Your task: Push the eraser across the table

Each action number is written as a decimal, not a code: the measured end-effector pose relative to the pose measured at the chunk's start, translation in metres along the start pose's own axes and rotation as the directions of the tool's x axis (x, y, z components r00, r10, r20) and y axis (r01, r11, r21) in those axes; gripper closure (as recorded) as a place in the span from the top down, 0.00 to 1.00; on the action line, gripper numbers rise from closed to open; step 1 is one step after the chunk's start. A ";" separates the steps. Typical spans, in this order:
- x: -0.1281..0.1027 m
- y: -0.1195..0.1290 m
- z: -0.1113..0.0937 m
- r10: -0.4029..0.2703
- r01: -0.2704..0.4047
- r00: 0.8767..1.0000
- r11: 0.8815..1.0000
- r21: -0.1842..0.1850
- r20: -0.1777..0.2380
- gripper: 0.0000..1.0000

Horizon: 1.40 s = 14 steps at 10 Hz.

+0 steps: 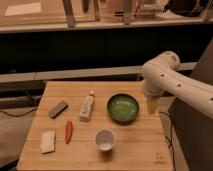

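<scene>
My gripper hangs high over the right edge of the square light wooden plank tabletop, just beside the round green bowl. Whether it is released or clenched I cannot tell. The small flat dark grey rectangular eraser lies well apart from me, near the left edge in this view. It sits at a slant, with the white tube near it on the bowl's side.

As I judge it, the step in hand is the reach across. I should travel above the bowl and tube rather than thread between them, and only drop once I am past the tube. For a clean push I want to meet one long side of the eraser squarely, low against the wood, so it slides instead of spinning. I would also pick a lane that misses the tube and the slim orange-red piece.
</scene>
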 end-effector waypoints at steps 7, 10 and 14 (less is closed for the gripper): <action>-0.072 -0.027 -0.003 -0.127 0.128 0.992 0.991 0.033 -0.017 0.80; -0.108 -0.038 -0.002 -0.187 0.187 0.982 0.981 0.052 -0.017 0.80; -0.125 -0.045 0.002 -0.236 0.237 0.972 0.970 0.062 -0.016 0.80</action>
